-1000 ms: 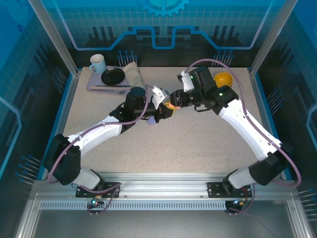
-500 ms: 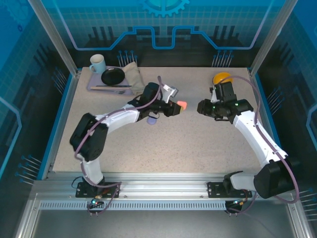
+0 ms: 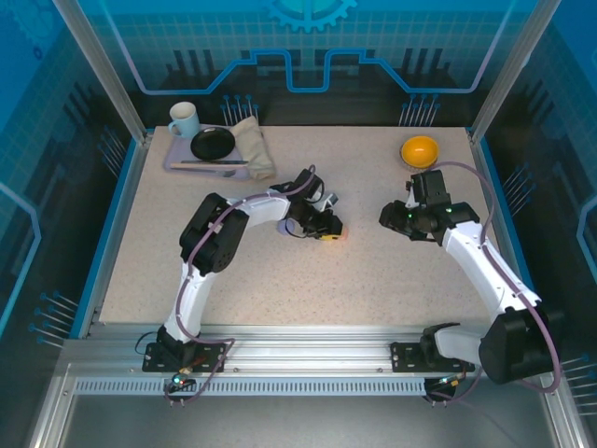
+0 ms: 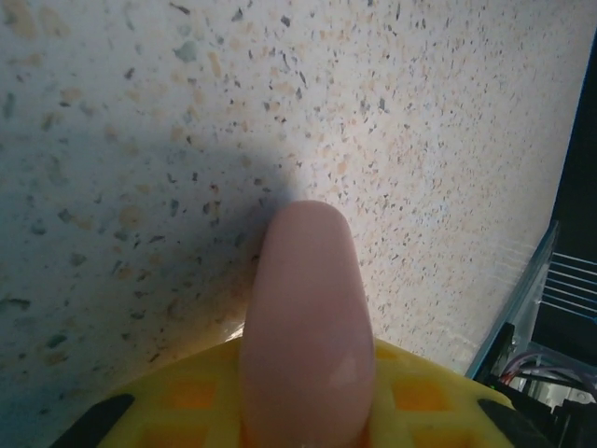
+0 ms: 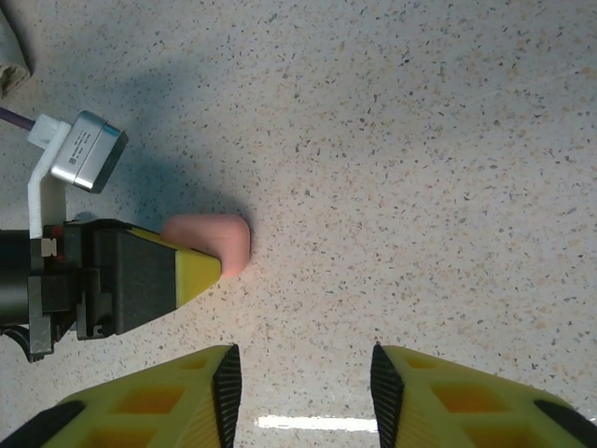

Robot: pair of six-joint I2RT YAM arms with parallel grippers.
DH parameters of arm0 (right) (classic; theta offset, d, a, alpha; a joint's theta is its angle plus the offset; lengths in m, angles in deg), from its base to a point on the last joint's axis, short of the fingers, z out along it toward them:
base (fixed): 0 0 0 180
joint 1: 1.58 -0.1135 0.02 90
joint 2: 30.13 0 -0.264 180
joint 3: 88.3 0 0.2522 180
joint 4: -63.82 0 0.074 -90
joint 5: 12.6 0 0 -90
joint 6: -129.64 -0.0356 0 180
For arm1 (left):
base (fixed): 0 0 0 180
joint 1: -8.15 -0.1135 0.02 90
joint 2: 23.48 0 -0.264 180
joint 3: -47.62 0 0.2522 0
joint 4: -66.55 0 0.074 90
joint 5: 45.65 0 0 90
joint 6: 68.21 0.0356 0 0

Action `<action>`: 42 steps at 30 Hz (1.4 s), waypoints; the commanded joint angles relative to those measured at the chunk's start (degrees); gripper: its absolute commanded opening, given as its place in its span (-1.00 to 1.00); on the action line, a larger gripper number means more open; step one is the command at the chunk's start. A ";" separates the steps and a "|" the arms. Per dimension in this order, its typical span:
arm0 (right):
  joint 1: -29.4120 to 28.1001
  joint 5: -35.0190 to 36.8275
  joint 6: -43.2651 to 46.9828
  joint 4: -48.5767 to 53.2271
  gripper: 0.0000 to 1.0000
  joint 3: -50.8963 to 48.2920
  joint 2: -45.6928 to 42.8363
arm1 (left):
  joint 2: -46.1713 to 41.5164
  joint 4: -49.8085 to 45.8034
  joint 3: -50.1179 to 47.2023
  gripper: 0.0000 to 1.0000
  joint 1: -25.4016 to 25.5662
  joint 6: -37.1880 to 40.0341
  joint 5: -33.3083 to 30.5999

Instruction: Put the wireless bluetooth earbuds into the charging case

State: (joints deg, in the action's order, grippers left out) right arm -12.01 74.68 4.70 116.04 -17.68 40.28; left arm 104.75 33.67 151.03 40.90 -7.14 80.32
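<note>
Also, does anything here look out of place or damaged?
Nothing is spilled or broken. The cloth lies partly off the tray, onto the table, a little untidy. The pink piece is down at the table by the tip of the left gripper; the right gripper is open and empty.

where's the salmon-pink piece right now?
Salmon-pink piece: mid-table in the top view, between the left gripper's fingers at the tabletop; right gripper open to its right, apart.
</note>
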 commanded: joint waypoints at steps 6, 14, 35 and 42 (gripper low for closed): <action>1.07 0.65 -0.94 0.09 0.28 0.49 -1.21 | -0.54 -13.38 4.94 0.97 -0.49 1.79 -3.83; 2.66 5.19 0.77 0.34 1.00 1.08 -3.24 | -13.45 -28.49 7.95 0.98 -2.35 6.77 -16.67; 4.33 26.10 29.77 -67.39 1.00 -33.52 1.48 | -74.29 33.58 -61.96 0.98 -20.22 30.82 -53.08; 5.68 18.27 32.05 -84.11 1.00 -37.31 8.15 | -61.15 59.20 -74.01 0.98 -28.36 30.45 -46.91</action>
State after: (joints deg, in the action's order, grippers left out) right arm -8.12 97.21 34.82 45.77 -53.37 45.96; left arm 38.39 76.03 78.07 15.09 22.43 30.35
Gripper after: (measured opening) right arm 0.999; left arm 0.989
